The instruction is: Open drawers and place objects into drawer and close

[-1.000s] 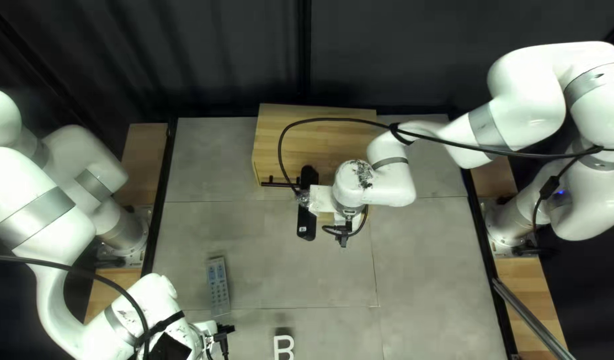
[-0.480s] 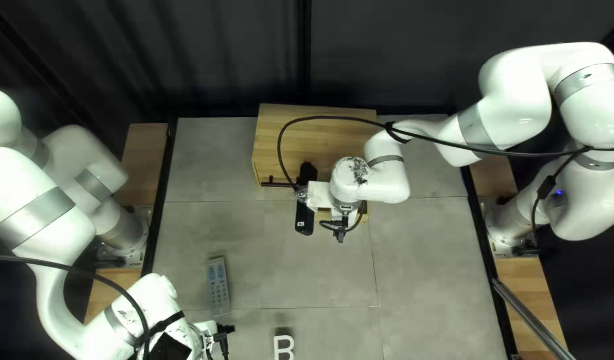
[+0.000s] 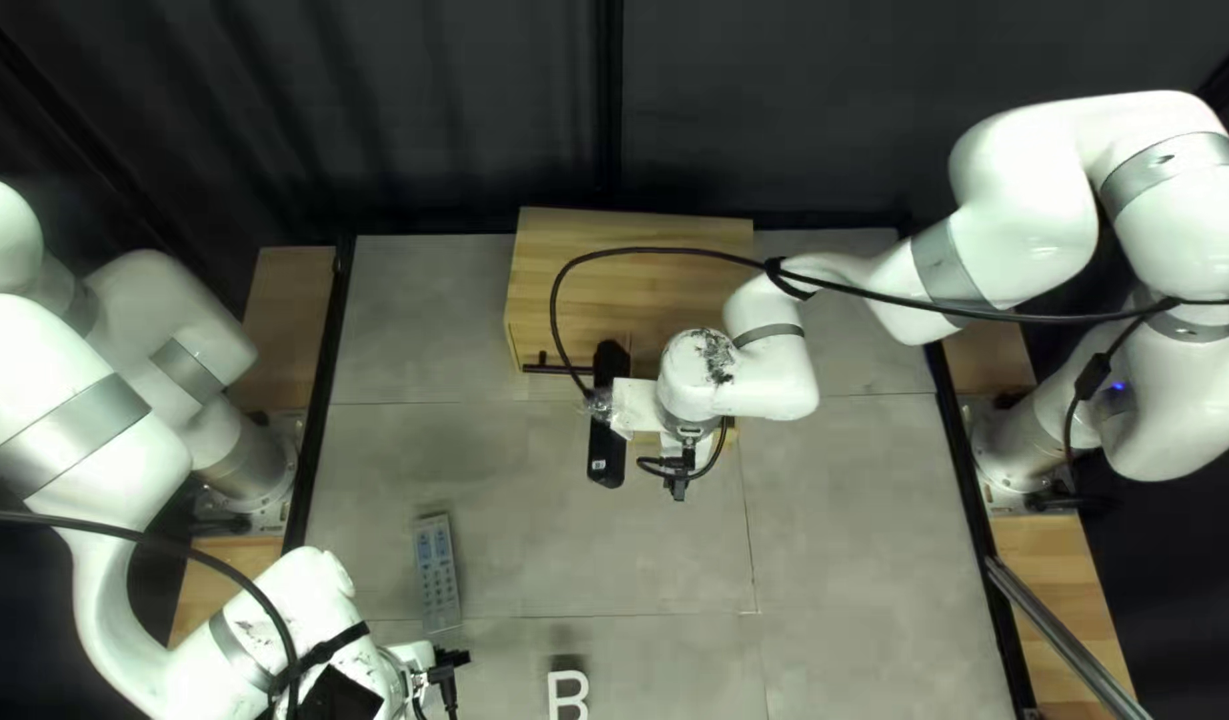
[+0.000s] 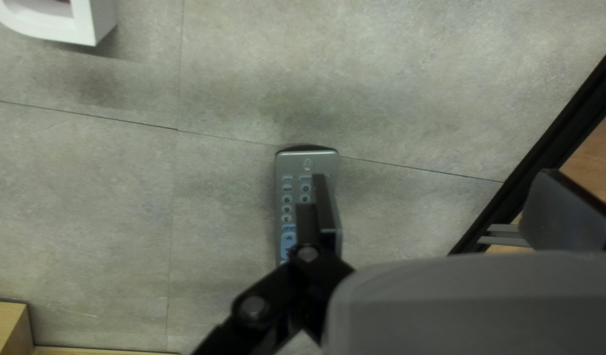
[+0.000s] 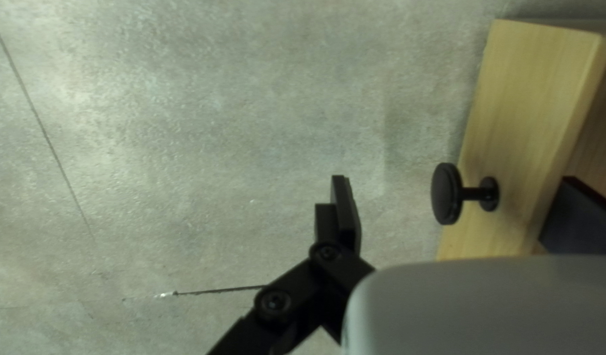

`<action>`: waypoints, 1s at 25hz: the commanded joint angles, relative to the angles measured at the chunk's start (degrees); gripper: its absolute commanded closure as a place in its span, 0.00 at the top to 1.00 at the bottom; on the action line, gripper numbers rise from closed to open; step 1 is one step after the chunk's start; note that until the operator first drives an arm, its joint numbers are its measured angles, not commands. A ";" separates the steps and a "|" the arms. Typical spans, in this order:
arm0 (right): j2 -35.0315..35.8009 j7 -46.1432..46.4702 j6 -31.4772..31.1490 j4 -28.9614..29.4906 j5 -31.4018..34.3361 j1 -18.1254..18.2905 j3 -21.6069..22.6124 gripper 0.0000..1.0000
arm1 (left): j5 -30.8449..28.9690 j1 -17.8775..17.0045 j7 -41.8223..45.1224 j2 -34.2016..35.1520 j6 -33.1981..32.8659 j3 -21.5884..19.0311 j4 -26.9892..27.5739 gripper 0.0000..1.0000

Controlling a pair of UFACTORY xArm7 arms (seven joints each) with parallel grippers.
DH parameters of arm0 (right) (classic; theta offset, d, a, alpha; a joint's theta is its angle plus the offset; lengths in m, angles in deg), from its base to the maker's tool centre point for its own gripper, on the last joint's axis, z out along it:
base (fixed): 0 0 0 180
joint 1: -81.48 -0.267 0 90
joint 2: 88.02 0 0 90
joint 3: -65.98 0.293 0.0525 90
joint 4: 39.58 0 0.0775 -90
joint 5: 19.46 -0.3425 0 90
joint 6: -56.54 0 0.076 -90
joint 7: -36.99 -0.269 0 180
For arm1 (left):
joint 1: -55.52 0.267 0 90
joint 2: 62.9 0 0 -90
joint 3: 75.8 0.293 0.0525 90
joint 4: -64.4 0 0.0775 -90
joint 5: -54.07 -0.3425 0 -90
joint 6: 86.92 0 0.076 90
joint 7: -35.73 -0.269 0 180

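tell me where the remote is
In the top left view, the remote lies left of centre, near my left arm and left of the white B.

The left arm (image 3: pixel 74 427) and right arm (image 3: pixel 1041 200) are glossy white, rounded, ringed by grey bands (image 3: pixel 948 264). Black cables (image 3: pixel 988 314) trail along both; dark scuffs (image 3: pixel 714 358) mottle the right wrist. Round-headed screws (image 5: pixel 275 301) dot black links (image 5: pixel 299 283) bearing flat, dark fingers (image 5: pixel 347 217).

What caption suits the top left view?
My right arm reaches over the wooden cabinet; a remote and white letter B rest on the grey table.
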 commanded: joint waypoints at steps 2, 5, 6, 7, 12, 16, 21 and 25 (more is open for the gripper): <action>0.19 -0.19 -0.27 0.50 0.10 -0.40 0.26 1.00 | 0.00 0.00 0.00 0.00 0.00 0.00 0.00 1.00; 0.06 -0.26 -0.34 0.50 0.08 -0.54 0.40 1.00 | 0.00 0.00 0.00 0.00 0.00 0.00 0.00 1.00; 0.02 -0.33 -0.41 0.52 0.11 -0.60 0.42 1.00 | 0.00 0.00 0.00 0.00 0.00 0.00 0.00 1.00; -0.03 -0.36 -0.48 0.54 0.12 -0.66 0.46 1.00 | 0.00 0.00 0.00 0.00 0.00 0.00 0.00 1.00; 0.36 -0.65 -0.71 1.17 0.22 -1.12 0.74 1.00 | 0.00 0.00 0.00 0.00 0.00 0.00 0.00 1.00; 0.11 -0.72 -1.25 1.55 0.30 -1.38 0.93 1.00 | 0.00 0.00 0.00 0.00 0.00 0.00 0.00 1.00; -0.88 -1.04 -1.88 1.44 0.49 -1.80 1.19 1.00 | 0.00 0.00 0.00 0.00 0.00 0.00 0.00 1.00; -2.67 -1.73 -4.28 2.15 1.10 -2.39 1.36 1.00 | 0.00 0.00 0.00 0.00 0.00 0.00 0.00 1.00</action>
